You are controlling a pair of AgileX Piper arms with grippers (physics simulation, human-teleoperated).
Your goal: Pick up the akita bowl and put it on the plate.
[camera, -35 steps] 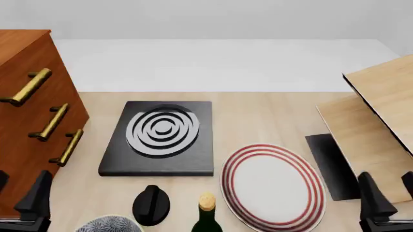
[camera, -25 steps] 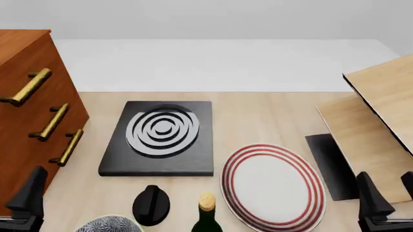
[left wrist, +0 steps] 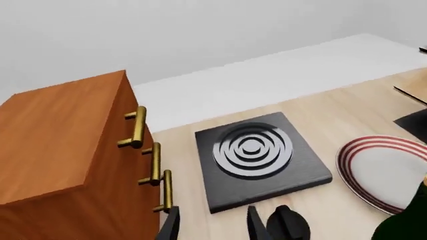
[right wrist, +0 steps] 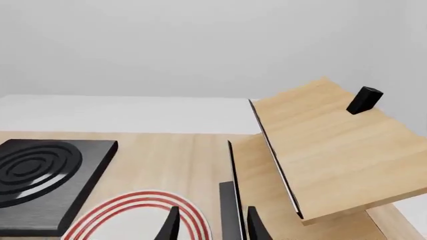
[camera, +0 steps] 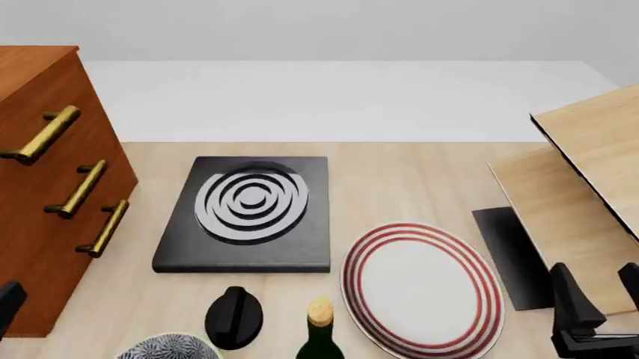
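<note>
Akita bowl [camera: 167, 347]: only partly seen, ungrasped on the bench [camera: 399, 179], near and inboard of the left tool [left wrist: 212, 225]. Left tool: parted, nothing held. Right tool [right wrist: 212, 225]: parted, empty, plate [camera: 421, 288] to its left. Recommended: bowl rim to be straddled squarely before closure.
</note>
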